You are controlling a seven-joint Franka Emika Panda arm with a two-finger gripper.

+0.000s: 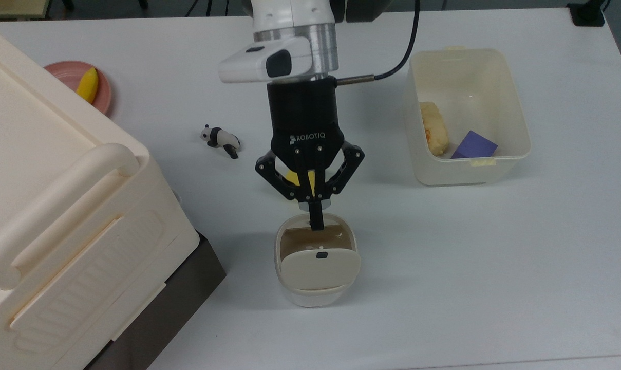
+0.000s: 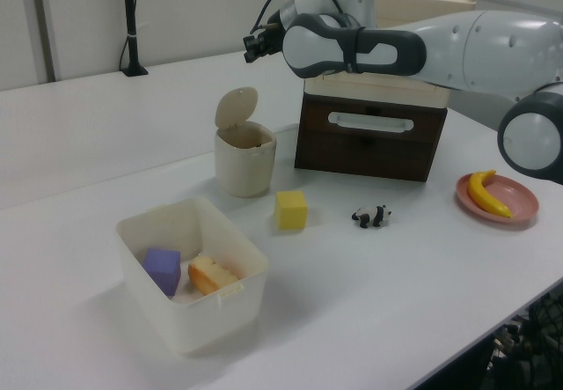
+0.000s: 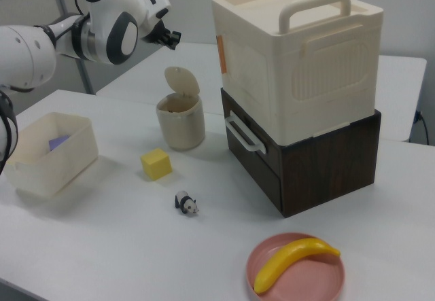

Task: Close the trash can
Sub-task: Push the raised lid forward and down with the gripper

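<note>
Desk [image 1: 495, 257] carries the trash can [image 1: 315, 293] near the top view's centre-bottom, beside the brown drawer unit, w/ flap lid [image 1: 320, 267] raised upright. Tool [image 1: 315, 218], fingers pressed together, hovers above the can's rim: approach step, I'd say. Next move likely needs getting behind the lid & pushing it down till it latches.

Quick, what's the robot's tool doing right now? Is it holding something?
Tool: closed, holding nothing, up in the air above the open trash can.
</note>
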